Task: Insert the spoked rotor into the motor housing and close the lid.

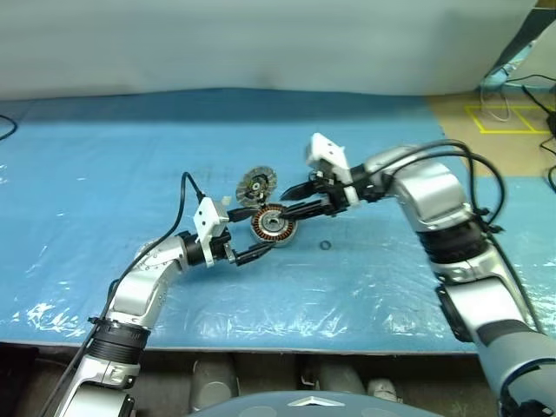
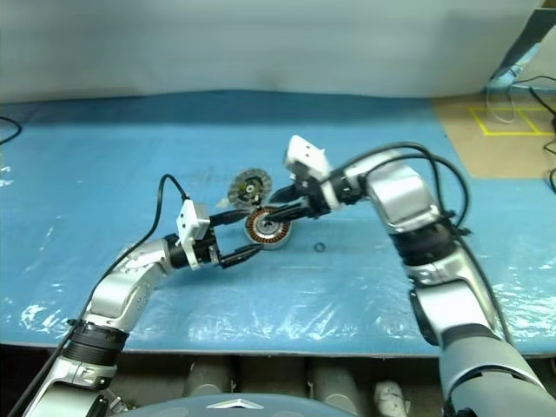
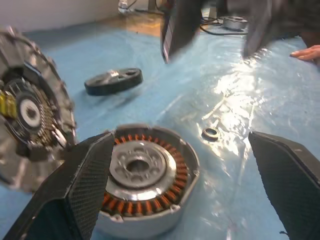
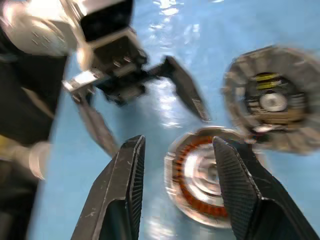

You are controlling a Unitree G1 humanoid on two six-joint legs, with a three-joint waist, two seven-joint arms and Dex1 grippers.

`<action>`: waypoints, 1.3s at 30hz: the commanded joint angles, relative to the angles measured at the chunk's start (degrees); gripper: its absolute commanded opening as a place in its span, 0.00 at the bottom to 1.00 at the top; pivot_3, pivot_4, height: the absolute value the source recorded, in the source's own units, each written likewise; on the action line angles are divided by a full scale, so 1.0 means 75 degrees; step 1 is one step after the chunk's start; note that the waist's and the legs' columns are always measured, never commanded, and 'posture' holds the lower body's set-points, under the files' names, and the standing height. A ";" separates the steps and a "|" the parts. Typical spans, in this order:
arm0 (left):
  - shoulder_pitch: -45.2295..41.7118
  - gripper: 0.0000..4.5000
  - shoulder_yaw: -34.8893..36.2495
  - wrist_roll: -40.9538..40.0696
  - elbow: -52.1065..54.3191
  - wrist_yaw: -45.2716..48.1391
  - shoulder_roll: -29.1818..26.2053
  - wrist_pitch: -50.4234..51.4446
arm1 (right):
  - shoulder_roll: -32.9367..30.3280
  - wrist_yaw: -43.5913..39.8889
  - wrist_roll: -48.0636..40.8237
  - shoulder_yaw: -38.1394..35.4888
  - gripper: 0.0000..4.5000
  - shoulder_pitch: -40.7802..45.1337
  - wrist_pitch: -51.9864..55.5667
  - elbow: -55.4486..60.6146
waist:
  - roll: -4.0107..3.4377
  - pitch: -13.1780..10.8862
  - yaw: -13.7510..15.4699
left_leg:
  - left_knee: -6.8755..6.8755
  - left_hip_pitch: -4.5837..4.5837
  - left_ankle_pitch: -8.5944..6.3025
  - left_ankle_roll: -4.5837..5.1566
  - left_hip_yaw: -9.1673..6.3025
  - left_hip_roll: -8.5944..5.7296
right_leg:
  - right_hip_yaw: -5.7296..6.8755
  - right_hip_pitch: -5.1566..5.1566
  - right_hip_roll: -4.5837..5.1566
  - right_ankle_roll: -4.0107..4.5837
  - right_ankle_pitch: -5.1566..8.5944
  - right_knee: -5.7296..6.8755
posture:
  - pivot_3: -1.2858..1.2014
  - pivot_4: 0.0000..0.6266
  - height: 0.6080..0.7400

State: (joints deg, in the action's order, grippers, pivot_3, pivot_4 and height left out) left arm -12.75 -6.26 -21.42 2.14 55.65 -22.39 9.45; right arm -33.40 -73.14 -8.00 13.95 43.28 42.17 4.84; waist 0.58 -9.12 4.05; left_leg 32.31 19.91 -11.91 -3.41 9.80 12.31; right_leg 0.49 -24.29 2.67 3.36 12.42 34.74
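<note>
The motor housing (image 1: pixel 274 226), a short silver cylinder with copper windings, lies on the blue sheet. My left gripper (image 1: pixel 263 228) is open, with a finger on each side of the housing and neither clearly touching it. Just behind, the lid (image 1: pixel 257 185) stands tilted on its edge, its radially striped face towards me. My right gripper (image 4: pixel 178 145) hovers above the housing (image 4: pixel 200 175), open with nothing between its fingers. Farther back, in the left wrist view, the spoked rotor (image 3: pixel 112 81) lies flat on the sheet.
A small metal ring (image 1: pixel 325 246) lies on the sheet right of the housing. The blue sheet (image 1: pixel 104 174) covers the table to its front edge. A person's hand (image 3: pixel 305 51) rests off to the right side. Cables lie at the back right corner (image 1: pixel 521 95).
</note>
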 commanded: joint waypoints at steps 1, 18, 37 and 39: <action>0.0006 1.00 -0.0080 -0.0067 0.0303 0.0124 -0.0036 -0.0028 | -0.0046 0.0918 -0.0082 -0.0821 0.49 -0.1135 -0.1136 0.0727 | -0.0001 -0.0001 0.0025 | 0.0000 0.0002 0.0000 0.0000 0.0000 -0.0003 | -0.0001 0.0000 0.0001 -0.0001 0.0000 -0.0001 | 0.52 0.24 1.00; -0.0394 1.00 -0.0579 0.0450 -0.0299 0.1197 -0.0312 -0.0894 | 0.0576 0.3690 -0.0440 -0.1816 0.49 -0.4582 -0.1405 0.1501 | -0.0010 -0.0006 -0.0022 | -0.0012 -0.0001 -0.0001 0.0004 -0.0002 -0.0039 | -0.0019 -0.0004 0.0010 -0.0020 0.0001 -0.0006 | 0.52 0.24 1.00; -0.0600 1.00 -0.0498 0.0487 -0.1055 0.1422 -0.0325 -0.1561 | 0.0114 0.3607 -0.0063 -0.1048 0.49 -0.4845 -0.2555 0.1003 | -0.0010 -0.0006 -0.0021 | -0.0013 0.0009 -0.0001 0.0005 -0.0004 -0.0043 | -0.0023 -0.0003 0.0010 -0.0025 0.0002 -0.0003 | 0.52 0.24 1.00; -0.0553 1.00 -0.0525 0.0538 -0.1050 0.1431 -0.0350 -0.1629 | 0.0099 0.3673 0.0137 -0.0912 0.49 -0.4799 -0.2796 0.0748 | -0.0009 -0.0005 -0.0021 | -0.0013 0.0009 -0.0001 0.0005 -0.0004 -0.0043 | -0.0023 -0.0003 0.0010 -0.0025 0.0002 -0.0003 | 0.52 0.24 1.00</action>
State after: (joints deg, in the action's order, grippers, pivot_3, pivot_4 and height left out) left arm -17.32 -10.65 -17.59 -6.40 66.17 -24.55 -1.37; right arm -32.32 -45.90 -7.95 6.73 6.75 23.31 11.05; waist 0.51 -9.16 3.89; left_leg 32.21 19.98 -11.92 -3.37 9.77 11.99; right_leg 0.31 -24.30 2.75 3.18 12.43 34.72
